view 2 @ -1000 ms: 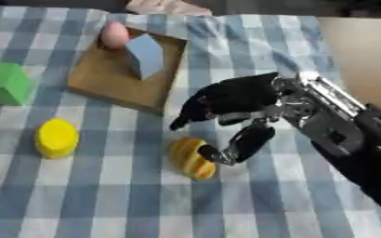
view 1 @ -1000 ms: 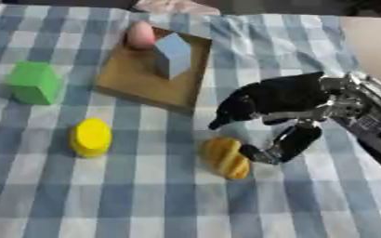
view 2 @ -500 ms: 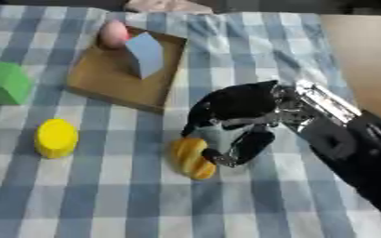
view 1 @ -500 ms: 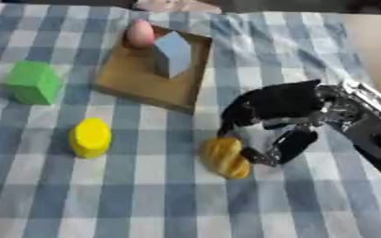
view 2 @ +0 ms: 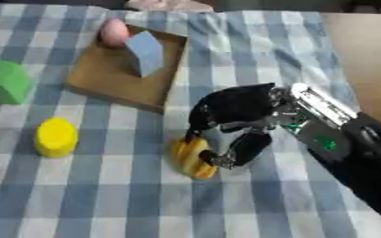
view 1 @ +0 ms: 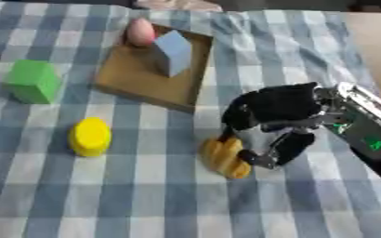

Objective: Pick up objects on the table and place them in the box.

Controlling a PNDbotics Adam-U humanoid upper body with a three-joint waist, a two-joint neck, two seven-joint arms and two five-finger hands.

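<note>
- Left eye view, centre right: right robot hand (view 1: 279, 114) over the blue-and-white checked cloth on the desk (view 1: 161, 195), fingers curled down and thumb (view 1: 287, 148) reaching low, closing round the orange-brown bread-like object (view 1: 226, 157).
- Fingertips touching the object's upper end, thumb against its right side; object lying on the cloth at lower centre of the frame.
- No readable brand, label or writing anywhere; only a small green mark on the forearm (view 1: 376, 143), too blurred to read.
- Upper centre: shallow brown box (view 1: 137, 80), set askew, holding a pale blue wedge-shaped block (view 1: 174, 52) and a pink egg-shaped object (view 1: 140, 32) at its far corner.
- Left edge: green cube (view 1: 34, 82), on the cloth, well apart from the box.
- Lower left: yellow rounded cylinder (view 1: 89, 136), upright, between the green cube and the bread-like object.
- Bare tan desk surface visible past the cloth at upper right.
- Cloth between the held object and the box: open, nothing standing in it.
- Left robot hand: out of sight but for a black fingertip at the left edge of the left eye view.
</note>
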